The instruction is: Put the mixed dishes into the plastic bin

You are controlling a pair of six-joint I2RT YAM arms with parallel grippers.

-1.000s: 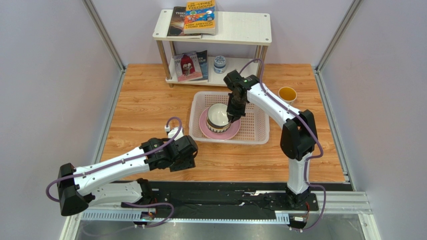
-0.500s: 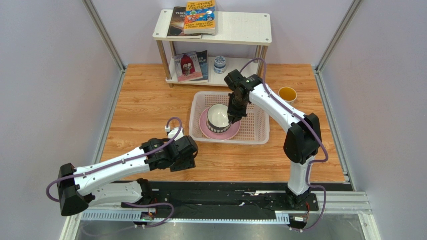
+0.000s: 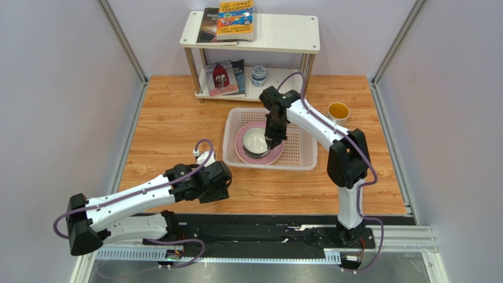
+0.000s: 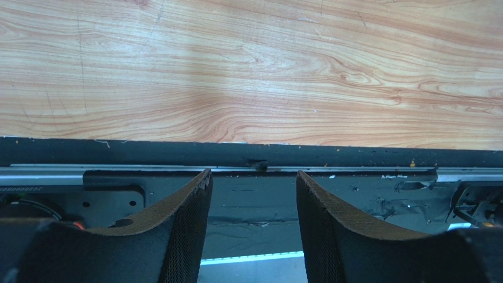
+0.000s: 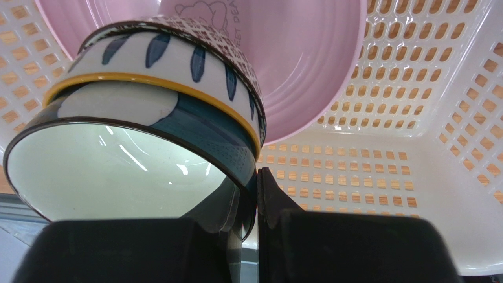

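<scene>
Bench [image 3: 165, 130] of pale wood seen from above, with my two arms reaching over it. White two-tier shelf [image 3: 283, 35] stands at the far edge, with books [image 3: 235, 20] on both tiers and a small blue-white jar [image 3: 258, 75] on the lower one. Plastic bin [image 3: 302, 154] sits mid-bench. Inside it, toward its left side, lies a pink plate [image 3: 243, 155]. Teal and white bowl [image 3: 255, 141] is over the plate, its rim pinched by my right claw [image 5: 257, 177]. Mug with yellow inside [image 3: 338, 110] stands on the bench right of the bin, apart from it.

Only the right wrist view shows the bowl tilted, one finger inside its rim and one outside, with blue leaf marks and a yellow band on another bowl beneath it.

My left claw [image 4: 254, 177] hangs over the near bench edge, jaws partly apart, holding nothing. Its wrist view shows only wood grain and a black rail [image 4: 354, 156].
</scene>
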